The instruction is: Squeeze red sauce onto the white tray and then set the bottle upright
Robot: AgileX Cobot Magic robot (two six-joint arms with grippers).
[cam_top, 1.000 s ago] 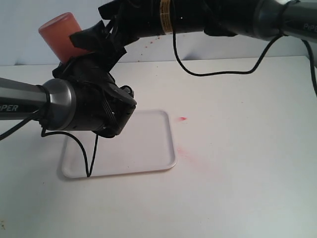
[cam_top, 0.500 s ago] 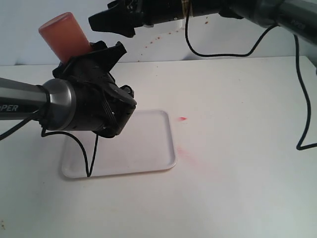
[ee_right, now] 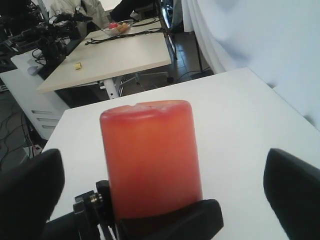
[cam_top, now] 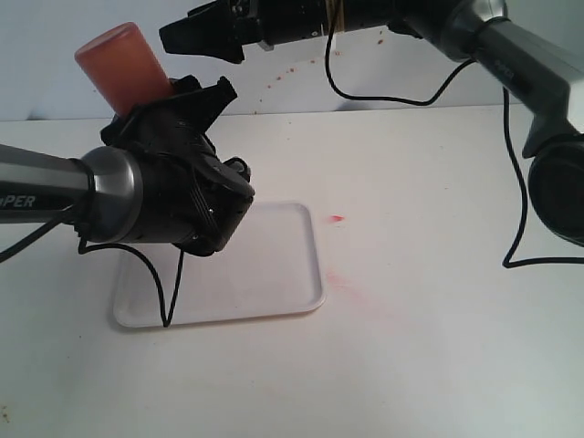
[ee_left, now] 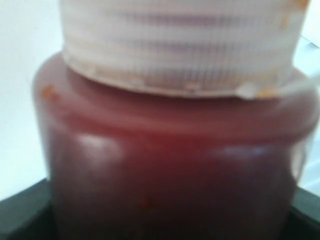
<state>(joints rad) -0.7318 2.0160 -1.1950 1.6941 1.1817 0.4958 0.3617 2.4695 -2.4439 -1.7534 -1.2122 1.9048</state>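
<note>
The bottle is held upside down and tilted over the white tray, with its flat orange-red base pointing up. My left gripper is shut on its lower body. The left wrist view is filled by the bottle, with dark red sauce inside below a pale ribbed cap; the nozzle is hidden. My right gripper hangs open just right of the base, not touching it. In the right wrist view the bottle base stands between the wide-apart fingers. No sauce drops show on the tray.
Faint pinkish-red smears mark the white table right of the tray, and specks dot the back wall. A black cable droops from the left arm onto the tray. The right arm spans the top of the scene.
A second ago my right gripper was open near the bottle's upper part. It has moved a little, at about the same height. The left gripper and bottle stayed nearly still.
</note>
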